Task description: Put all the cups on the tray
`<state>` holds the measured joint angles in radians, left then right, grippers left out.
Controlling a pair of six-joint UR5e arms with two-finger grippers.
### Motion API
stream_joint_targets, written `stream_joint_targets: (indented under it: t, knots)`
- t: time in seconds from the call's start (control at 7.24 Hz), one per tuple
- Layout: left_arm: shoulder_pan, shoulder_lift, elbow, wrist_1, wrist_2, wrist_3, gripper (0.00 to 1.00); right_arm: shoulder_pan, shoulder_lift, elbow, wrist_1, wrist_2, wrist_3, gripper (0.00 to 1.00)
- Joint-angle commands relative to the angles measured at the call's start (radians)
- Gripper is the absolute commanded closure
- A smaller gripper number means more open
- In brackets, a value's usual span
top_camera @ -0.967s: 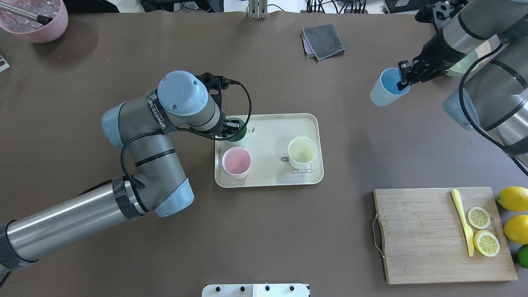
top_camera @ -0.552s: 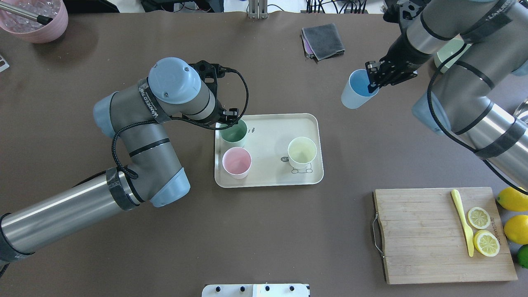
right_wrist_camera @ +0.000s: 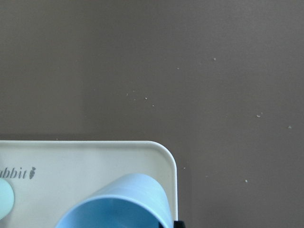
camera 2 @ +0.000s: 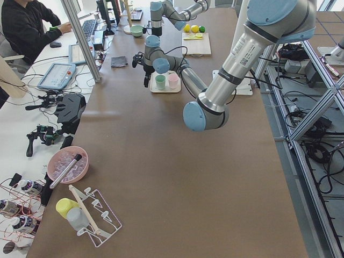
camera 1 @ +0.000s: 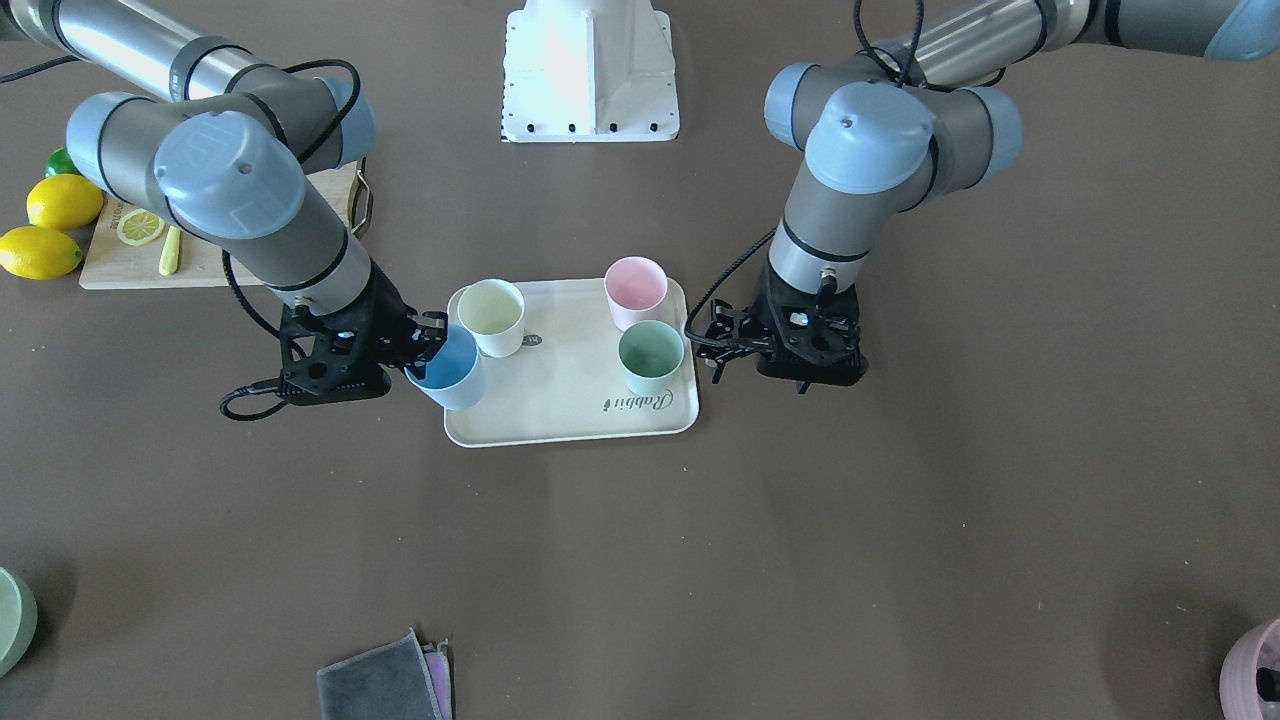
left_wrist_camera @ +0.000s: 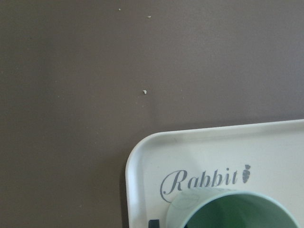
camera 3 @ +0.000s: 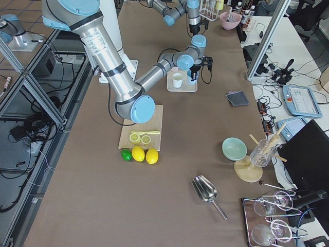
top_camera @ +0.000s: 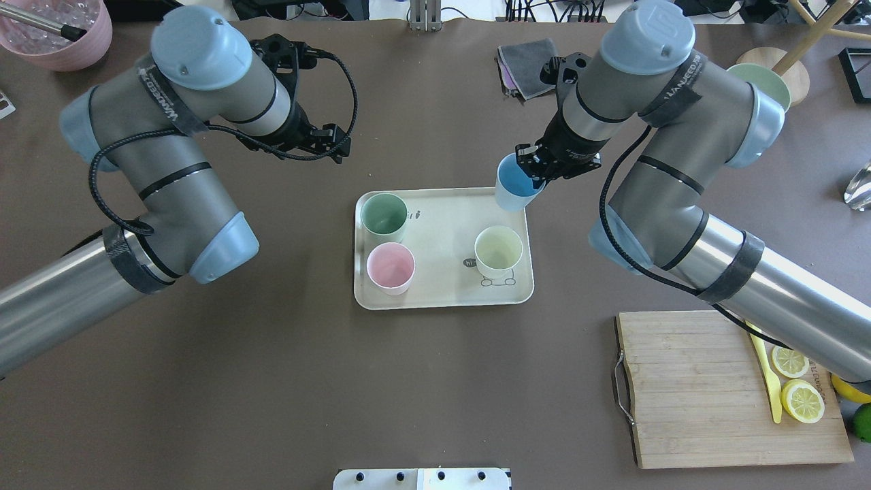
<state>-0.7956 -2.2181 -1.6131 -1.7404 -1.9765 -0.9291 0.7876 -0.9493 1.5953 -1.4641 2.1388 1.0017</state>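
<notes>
The cream tray (top_camera: 442,275) lies mid-table, also seen from the front (camera 1: 570,405). On it stand the mint green cup (top_camera: 384,214), the pink cup (top_camera: 390,267) and the pale yellow cup (top_camera: 498,250). My right gripper (top_camera: 537,178) is shut on the rim of the light blue cup (top_camera: 512,185) and holds it tilted over the tray's far right corner, as the right wrist view (right_wrist_camera: 118,204) shows. My left gripper (top_camera: 338,144) is open and empty, beyond the tray's far left corner, apart from the green cup (left_wrist_camera: 237,211).
A wooden cutting board (top_camera: 708,395) with lemon halves and a yellow knife lies at the near right. A folded grey cloth (top_camera: 534,64) lies at the far middle, a mauve pot (top_camera: 64,37) at the far left, a pale green dish (top_camera: 762,75) at the far right.
My left gripper has let go of the mint green cup and drawn back away from the tray. My right arm has carried the blue cup leftwards to the tray's far right corner.
</notes>
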Motion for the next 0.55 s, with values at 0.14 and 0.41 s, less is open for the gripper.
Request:
stream_joint_targets:
  t: [0.14, 0.41]
  knots:
    - [-0.100, 0.089, -0.059, 0.005, -0.074, 0.145, 0.02, -0.045, 0.053, -0.125, 0.078, -0.045, 0.008, 0.88]
    - [-0.122, 0.104, -0.059, 0.005, -0.076, 0.165, 0.02, -0.071, 0.057, -0.129, 0.084, -0.045, 0.084, 0.01]
